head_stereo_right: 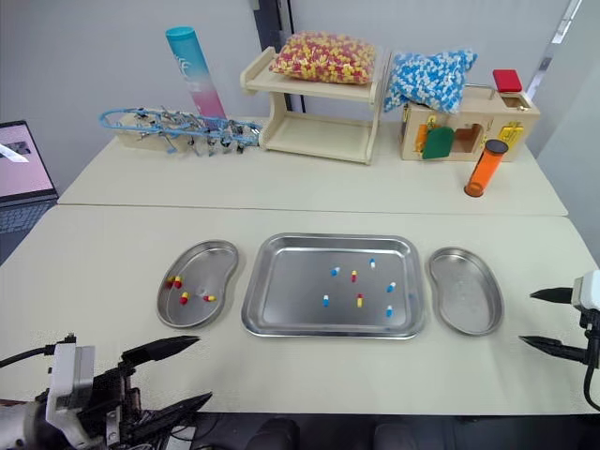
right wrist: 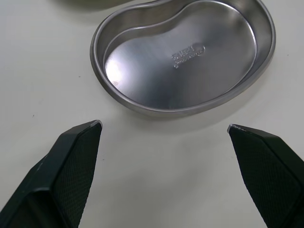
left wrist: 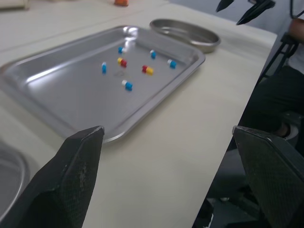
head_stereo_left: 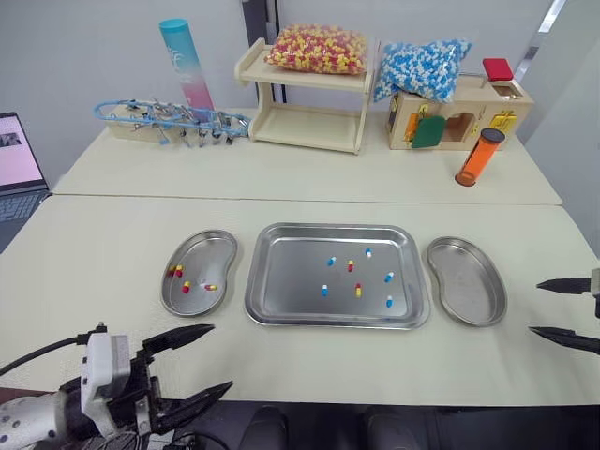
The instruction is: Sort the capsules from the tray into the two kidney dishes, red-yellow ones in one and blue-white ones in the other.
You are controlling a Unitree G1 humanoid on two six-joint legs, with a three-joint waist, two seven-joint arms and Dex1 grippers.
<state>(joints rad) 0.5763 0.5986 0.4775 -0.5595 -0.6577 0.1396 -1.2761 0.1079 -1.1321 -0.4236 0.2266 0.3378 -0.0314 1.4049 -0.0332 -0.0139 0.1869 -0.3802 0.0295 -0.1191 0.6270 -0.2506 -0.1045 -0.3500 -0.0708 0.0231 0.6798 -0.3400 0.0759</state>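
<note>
My left gripper [head_stereo_left: 220,356] and right gripper [head_stereo_left: 535,307] both hang spread apart, empty, either side of the tray [head_stereo_left: 281,314]; seven capsules [head_stereo_left: 358,291] lie inside it (red-yellow ones already in the dish [head_stereo_left: 211,248] to its left); I fear a pinch squirting one away.

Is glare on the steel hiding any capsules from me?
Left eye view: the tray reflects softly, seven capsules plain. Left wrist view: a bright streak at one tray corner, next to one blue-white capsule, not covering it. Right wrist view: a bright patch inside the right kidney dish, which looks empty.
</note>
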